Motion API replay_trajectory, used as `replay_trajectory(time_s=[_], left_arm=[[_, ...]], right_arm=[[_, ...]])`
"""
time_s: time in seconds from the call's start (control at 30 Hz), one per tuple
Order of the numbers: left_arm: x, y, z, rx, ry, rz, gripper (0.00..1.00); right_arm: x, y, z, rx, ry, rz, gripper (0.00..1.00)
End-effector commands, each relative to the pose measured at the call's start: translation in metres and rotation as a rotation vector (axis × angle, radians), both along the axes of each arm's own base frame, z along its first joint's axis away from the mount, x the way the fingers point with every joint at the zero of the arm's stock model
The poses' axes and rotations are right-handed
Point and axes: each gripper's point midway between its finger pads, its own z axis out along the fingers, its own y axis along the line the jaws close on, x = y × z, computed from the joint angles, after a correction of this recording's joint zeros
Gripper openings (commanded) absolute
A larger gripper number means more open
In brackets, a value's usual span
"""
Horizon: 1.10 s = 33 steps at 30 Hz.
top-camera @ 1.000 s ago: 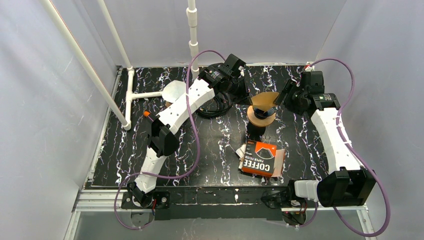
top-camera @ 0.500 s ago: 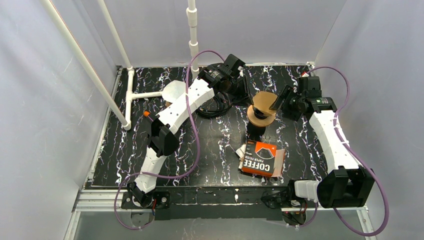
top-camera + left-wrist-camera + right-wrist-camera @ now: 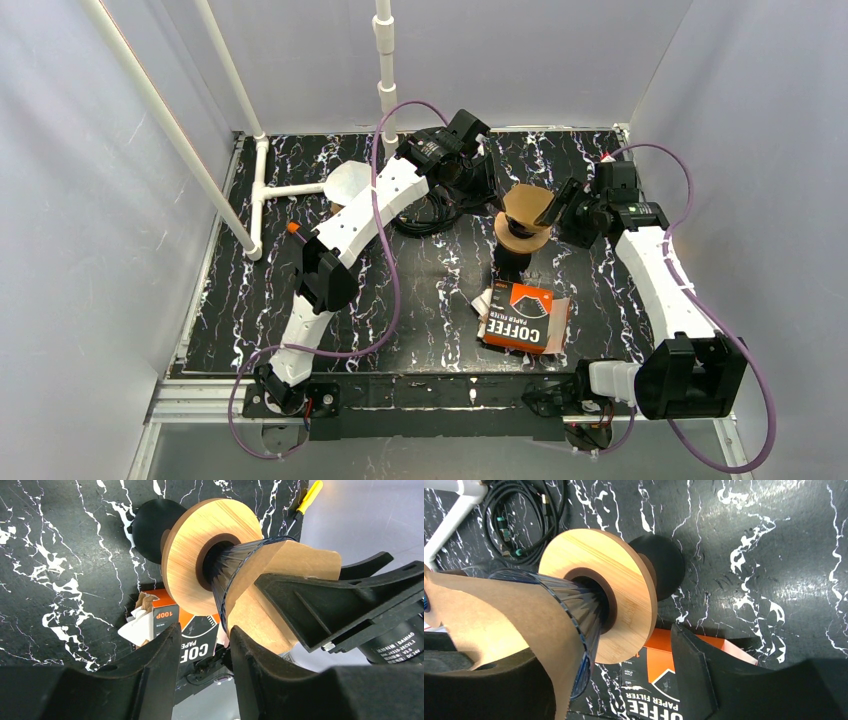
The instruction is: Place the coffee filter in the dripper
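The dripper [image 3: 522, 241] stands mid-table: a ribbed glass cone [image 3: 576, 605] in a wooden ring [image 3: 599, 562] on a black base. The brown paper coffee filter [image 3: 526, 204] sits in the cone's mouth and sticks out above the rim [image 3: 300, 562] [image 3: 494, 605]. My right gripper [image 3: 553, 212] is at the dripper's right side, open, its jaws straddling the filter's edge and the cone's rim [image 3: 614, 650]. My left gripper [image 3: 488, 190] hovers at the dripper's back left, open and empty [image 3: 205, 632].
An orange and black coffee filter box [image 3: 522, 318] lies open in front of the dripper. A coil of black cable [image 3: 425, 215] lies behind the left arm. A white pipe frame [image 3: 262, 190] stands at the back left, with an orange-handled tool [image 3: 293, 228] near it.
My right gripper has moved left and nearer, onto the dripper's right side, and the filter has come down into the cone. The left arm has not moved.
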Motion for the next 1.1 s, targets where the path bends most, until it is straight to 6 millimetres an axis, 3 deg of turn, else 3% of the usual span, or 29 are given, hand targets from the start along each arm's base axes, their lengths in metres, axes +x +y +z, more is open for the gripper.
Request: replay_trajectory(time_s=[0.0,0.57,0.9,1.07], left_arm=[[-0.002,0.008,-0.007,0.046,0.003,0.001,0.41],[-0.003,0.017,-0.026,0.098,0.032,0.001,0.48],[0.002,0.008,-0.001,0.017,-0.022,-0.015,0.60],[0.004,0.004,0.016,-0.028,-0.061,-0.020,0.75]], right_arm=[[0.005,0.003,0.005,0.041,-0.039,-0.009,0.72],[-0.002,0.005,-0.014,0.041,0.015,0.011,0.72],[0.004,0.008,-0.003,0.048,-0.006,0.024,0.74],[0.007,0.008,0.007,0.048,-0.025,0.033,0.76]])
